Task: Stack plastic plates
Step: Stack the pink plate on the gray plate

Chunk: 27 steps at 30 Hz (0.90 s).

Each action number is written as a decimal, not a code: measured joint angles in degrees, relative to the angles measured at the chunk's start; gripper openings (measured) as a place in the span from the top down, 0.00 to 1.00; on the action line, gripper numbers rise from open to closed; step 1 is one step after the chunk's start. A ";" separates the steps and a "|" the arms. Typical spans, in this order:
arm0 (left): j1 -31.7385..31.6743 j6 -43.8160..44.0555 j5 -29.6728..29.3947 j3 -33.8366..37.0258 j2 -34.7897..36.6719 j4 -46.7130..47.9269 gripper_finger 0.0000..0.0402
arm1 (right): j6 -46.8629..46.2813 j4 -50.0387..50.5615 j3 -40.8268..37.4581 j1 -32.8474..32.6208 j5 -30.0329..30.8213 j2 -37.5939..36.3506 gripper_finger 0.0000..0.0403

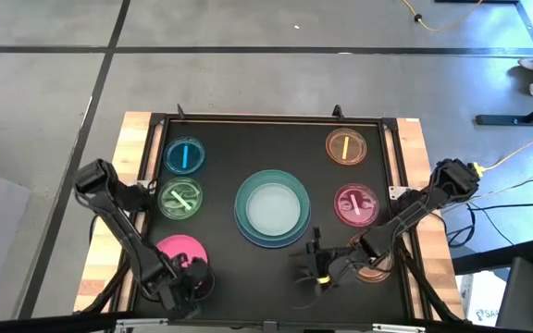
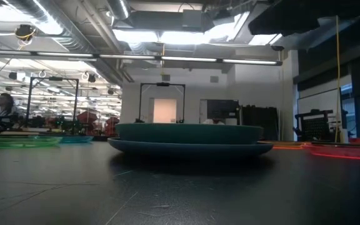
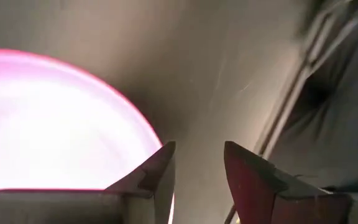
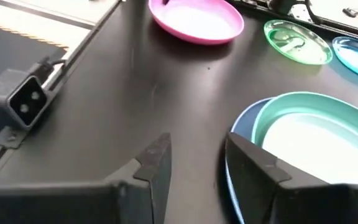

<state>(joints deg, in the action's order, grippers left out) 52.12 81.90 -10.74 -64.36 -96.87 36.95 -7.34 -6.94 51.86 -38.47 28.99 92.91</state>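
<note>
A stack sits mid-table: a large light blue plate (image 1: 244, 231) at the bottom, a teal plate (image 1: 272, 178) on it, and a pale mint plate (image 1: 273, 209) inside. The low view shows the stack (image 2: 189, 139) resting flat. A pink plate (image 1: 179, 250) lies near the front left. My left gripper (image 1: 197, 277) is open just off the pink plate's (image 3: 48, 118) near right rim. My right gripper (image 1: 315, 265) is open in front of the stack (image 4: 309, 130), low over the table and pointing left.
Small translucent dishes lie flat around the stack: blue (image 1: 185, 154) and green (image 1: 181, 197) on the left, orange (image 1: 347, 146) and magenta (image 1: 356, 205) on the right. Bare black mat (image 1: 248, 277) lies between the two grippers. A raised frame (image 1: 276, 117) borders the mat.
</note>
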 joint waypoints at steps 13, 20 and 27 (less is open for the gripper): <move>-1.59 3.51 4.04 0.00 -5.46 2.03 0.68 | -0.62 -0.94 0.00 2.27 -0.10 2.66 0.65; -1.96 3.18 4.06 0.09 -5.95 2.57 0.69 | -1.43 -0.79 0.00 2.53 0.05 2.87 0.65; -1.97 -0.30 3.21 0.13 -5.95 2.49 0.84 | -1.43 -1.03 0.00 2.51 -0.04 2.87 0.65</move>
<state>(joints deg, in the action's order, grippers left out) 50.15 81.60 -7.53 -64.23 -102.83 39.44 -8.78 -7.97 51.86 -35.97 28.95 95.79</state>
